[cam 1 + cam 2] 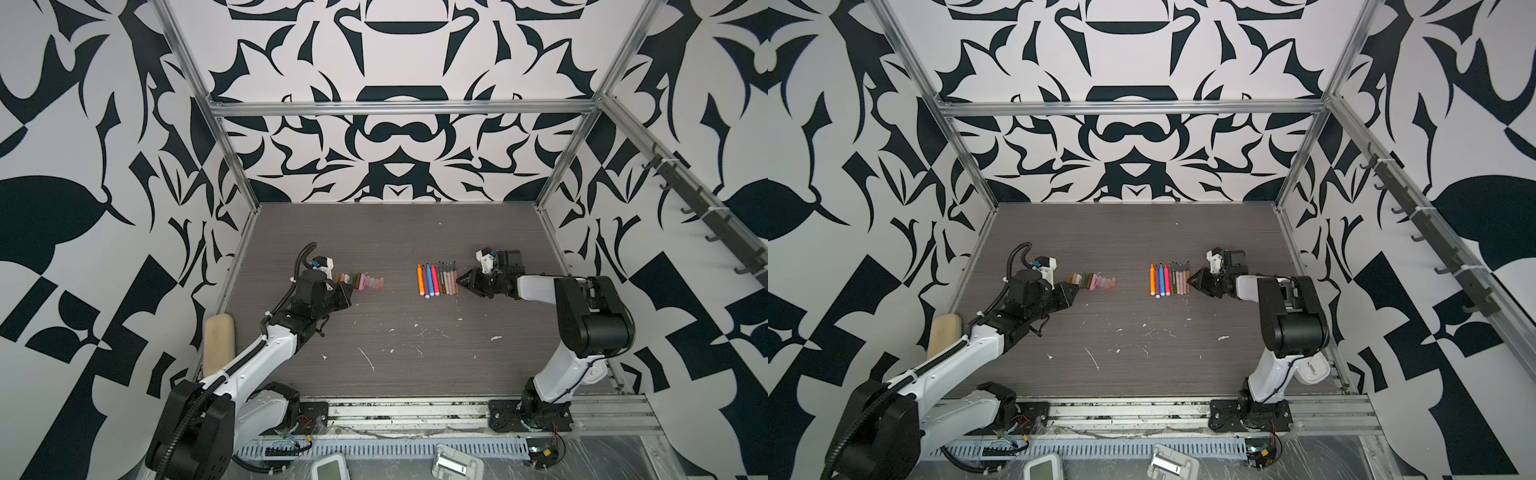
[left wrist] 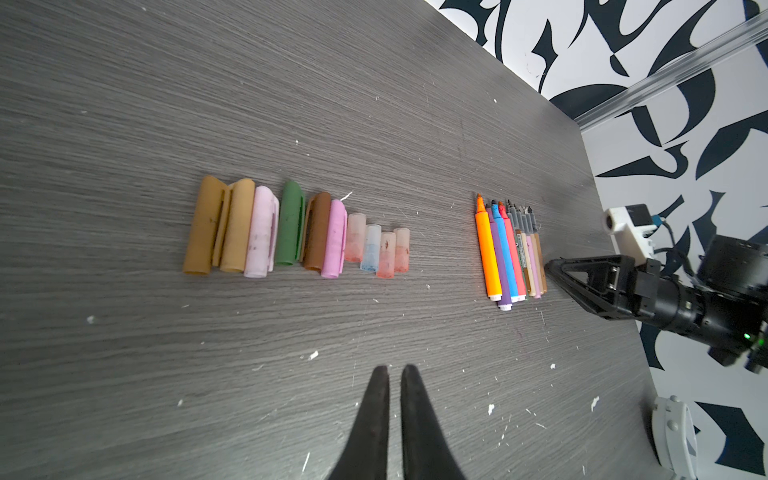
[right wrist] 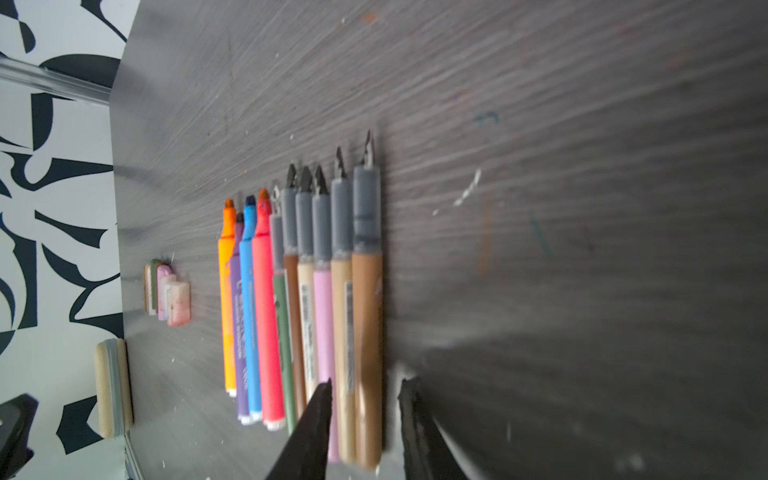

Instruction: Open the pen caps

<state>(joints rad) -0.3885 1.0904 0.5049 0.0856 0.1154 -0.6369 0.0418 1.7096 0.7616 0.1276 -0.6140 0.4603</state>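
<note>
Black tapered left gripper [image 2: 395, 372], jaws pressed together, near stubby tubular pen caps [image 2: 291, 228] rowed on grey woodgrain table [image 2: 374, 104]. Right gripper [image 3: 369, 380], jaws parted, over butt ends of slim uncapped pens [image 3: 291, 316].

Robot lab test cell, probably: aluminium frame [image 1: 399, 107], black-white patterned walls [image 1: 395, 62], left arm [image 1: 266, 349], right arm [image 1: 594, 320] bolted to rail [image 1: 415, 411] at tabletop [image 1: 415, 232] edge.

In a top view the left arm [image 1: 266, 349] reaches from lower left toward centre, its left gripper [image 1: 351, 291] pinched closed. The right arm [image 1: 536, 286] bends in from the right, right gripper [image 1: 458, 283] pointing left, jaws parted.
</note>
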